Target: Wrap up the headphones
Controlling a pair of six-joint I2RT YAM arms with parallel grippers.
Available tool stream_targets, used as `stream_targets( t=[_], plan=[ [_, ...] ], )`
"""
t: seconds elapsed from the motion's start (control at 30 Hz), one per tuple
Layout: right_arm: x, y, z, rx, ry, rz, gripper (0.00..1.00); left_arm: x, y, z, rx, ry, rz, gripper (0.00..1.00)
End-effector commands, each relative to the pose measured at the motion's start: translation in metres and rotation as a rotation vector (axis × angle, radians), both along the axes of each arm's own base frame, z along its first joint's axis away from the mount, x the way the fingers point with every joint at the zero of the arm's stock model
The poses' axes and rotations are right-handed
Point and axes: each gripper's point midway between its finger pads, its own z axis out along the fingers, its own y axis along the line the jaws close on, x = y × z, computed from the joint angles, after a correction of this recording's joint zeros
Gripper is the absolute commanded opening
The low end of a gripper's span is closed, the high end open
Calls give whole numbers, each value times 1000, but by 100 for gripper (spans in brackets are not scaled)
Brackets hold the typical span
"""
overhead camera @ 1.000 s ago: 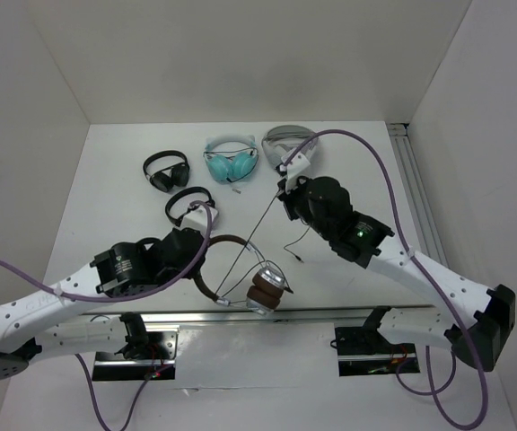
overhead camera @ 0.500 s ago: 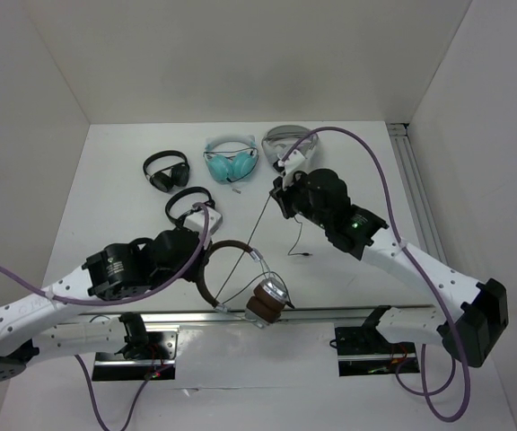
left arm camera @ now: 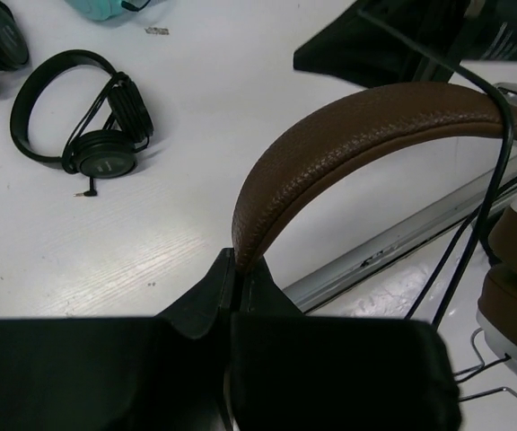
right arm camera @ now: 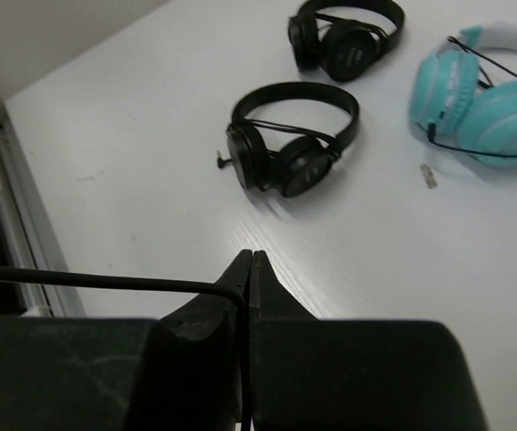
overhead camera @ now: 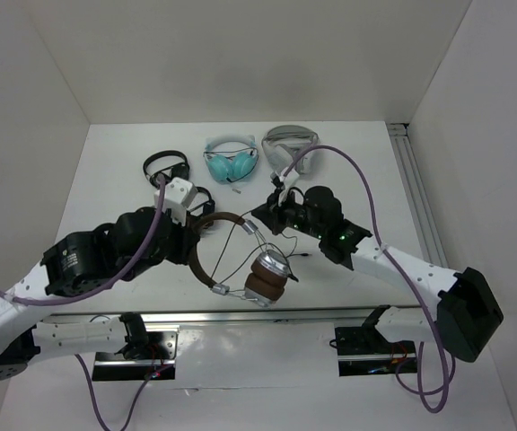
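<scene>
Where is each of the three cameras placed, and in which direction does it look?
Top external: above, behind the bases, looking down at the table; both arms show.
Left wrist: looks along the left gripper, shut on the headphones.
Right wrist: looks along the right gripper, shut on the cable.
Both wrist views share the nearer black headphones.

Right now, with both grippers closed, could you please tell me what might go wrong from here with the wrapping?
1. The right gripper pinches the thin cable only at its fingertips; a pull could slip it free.
2. The left gripper clamps just the edge of the headband, so the hanging earcups may swing or twist it loose.
3. The small black headphones lie close by; a looping cable might snag them.
</scene>
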Motion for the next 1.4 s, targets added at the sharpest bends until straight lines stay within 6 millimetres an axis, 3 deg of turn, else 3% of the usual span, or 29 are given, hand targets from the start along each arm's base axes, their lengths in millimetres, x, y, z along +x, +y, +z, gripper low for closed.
stream_targets(
  t=[0.0, 0.17, 0.33, 0.47, 0.6, 0.63, 0.7, 1.0, 1.07, 1.1, 1.13, 1.2, 1.23, 1.27, 1.3, 1.33, 1.37],
  plan=[
    [-3, 15, -6, 127, 36, 52, 4, 6, -13, 56, -223, -41, 59, 0],
    [-19, 43, -12, 237, 71, 148, 10, 15, -20, 72, -272, -36, 117, 0],
    [-26, 62, -39, 233, 124, 168, 11, 22, -18, 88, -341, -26, 207, 0],
    [-31, 64, -73, 249, 201, 167, 11, 30, -5, 99, -379, -46, 313, 0],
    [-55, 72, -88, 264, 213, 217, 7, 38, 4, 109, -410, -65, 409, 0],
    [-59, 70, -98, 250, 226, 208, 7, 41, 2, 104, -388, -62, 425, 0],
    [-70, 74, -101, 259, 230, 226, 3, 46, 4, 110, -410, -76, 461, 0],
    [-101, 81, -131, 192, 272, 214, 1, 67, 16, 106, -393, -84, 629, 0],
    [-116, 88, -134, 150, 260, 210, 0, 78, 26, 103, -380, -92, 684, 0],
    [-122, 90, -125, 155, 239, 215, 0, 82, 26, 99, -373, -78, 692, 0],
    [-144, 95, -125, 127, 236, 250, 0, 86, 30, 94, -363, -70, 710, 0],
    [-155, 95, -115, 123, 191, 207, 0, 98, 42, 83, -334, -59, 769, 0],
    [-164, 95, -98, 142, 152, 211, 0, 100, 45, 78, -326, -48, 780, 0],
    [-190, 96, -104, 94, 152, 250, 0, 104, 47, 68, -298, -42, 788, 0],
    [-190, 96, -93, 97, 121, 204, 0, 112, 52, 67, -301, -50, 811, 0],
    [-212, 95, -85, 77, 102, 240, 0, 114, 59, 59, -274, -51, 824, 0],
    [-220, 95, -79, 70, 87, 247, 0, 117, 61, 54, -260, -46, 826, 0]
  ],
)
